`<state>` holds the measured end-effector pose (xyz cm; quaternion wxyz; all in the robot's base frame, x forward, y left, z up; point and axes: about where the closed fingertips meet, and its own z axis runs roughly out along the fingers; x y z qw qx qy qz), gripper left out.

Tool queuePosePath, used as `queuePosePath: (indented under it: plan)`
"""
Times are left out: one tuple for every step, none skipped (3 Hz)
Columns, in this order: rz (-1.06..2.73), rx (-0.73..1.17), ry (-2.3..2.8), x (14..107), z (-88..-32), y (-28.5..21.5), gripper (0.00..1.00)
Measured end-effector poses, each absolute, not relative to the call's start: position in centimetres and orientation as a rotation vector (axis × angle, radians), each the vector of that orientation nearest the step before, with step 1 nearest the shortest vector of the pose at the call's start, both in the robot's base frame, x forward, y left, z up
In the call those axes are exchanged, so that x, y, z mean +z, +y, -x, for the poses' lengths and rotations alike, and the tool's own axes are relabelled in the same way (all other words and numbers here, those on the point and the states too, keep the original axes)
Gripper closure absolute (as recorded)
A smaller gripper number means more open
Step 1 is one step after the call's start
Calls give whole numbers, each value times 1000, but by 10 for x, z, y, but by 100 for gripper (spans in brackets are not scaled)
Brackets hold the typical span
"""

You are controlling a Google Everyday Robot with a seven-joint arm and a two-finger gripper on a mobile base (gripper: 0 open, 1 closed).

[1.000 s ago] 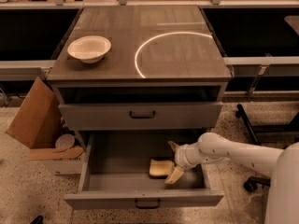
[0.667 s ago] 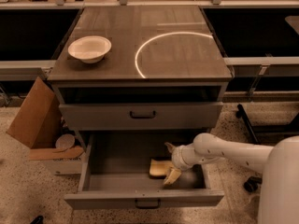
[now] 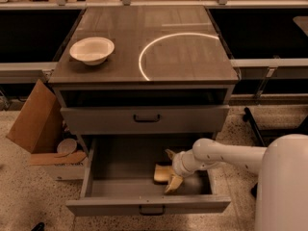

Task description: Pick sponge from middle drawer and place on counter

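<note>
The middle drawer (image 3: 120,163) is pulled out low at the front of the cabinet. The pale yellow sponge (image 3: 160,173) lies on its grey floor, right of centre. My gripper (image 3: 170,169) reaches into the drawer from the right on a white arm. It is open, with one finger behind the sponge and one in front, so the sponge's right end sits between them. The counter (image 3: 187,57) above is dark grey-brown with a bright white arc.
A round white bowl (image 3: 92,50) stands on the counter's left side. A shut grey drawer front (image 3: 144,120) with a black handle is above the open drawer. A tilted cardboard box (image 3: 33,118) stands on the floor to the left. My white base (image 3: 284,186) is at the lower right.
My gripper has moved a little to the left inside the drawer, so its fingers now straddle the sponge's right end. The sponge has not moved.
</note>
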<state>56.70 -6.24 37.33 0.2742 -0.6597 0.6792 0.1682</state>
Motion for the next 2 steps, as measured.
queuePosePath:
  plan:
    - [1791,463,1841,365,-566,-60,0]
    - [1803,449,1867,356,-564,-62,27]
